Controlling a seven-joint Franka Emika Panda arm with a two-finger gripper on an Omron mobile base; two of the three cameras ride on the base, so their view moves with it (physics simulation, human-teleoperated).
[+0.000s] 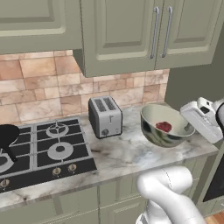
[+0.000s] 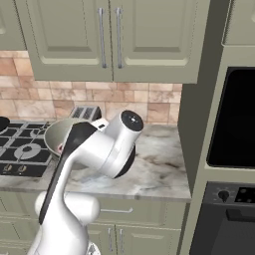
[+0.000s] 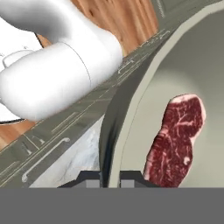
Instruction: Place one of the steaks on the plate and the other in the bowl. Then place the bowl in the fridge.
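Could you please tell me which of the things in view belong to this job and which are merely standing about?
Job: bowl, held at its rim by the gripper; steak lying inside it.

Standing about: toaster, hob, black pan, wall cabinets, oven.

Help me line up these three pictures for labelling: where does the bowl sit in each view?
Left base view: the bowl is right of centre on the counter, tilted, a steak inside.
Right base view: at the left, its rim showing behind the white arm.
Hand view: its wall fills the right half, the end effector shut on the rim.
Shared landmark: the toaster, beside the bowl in both base views.
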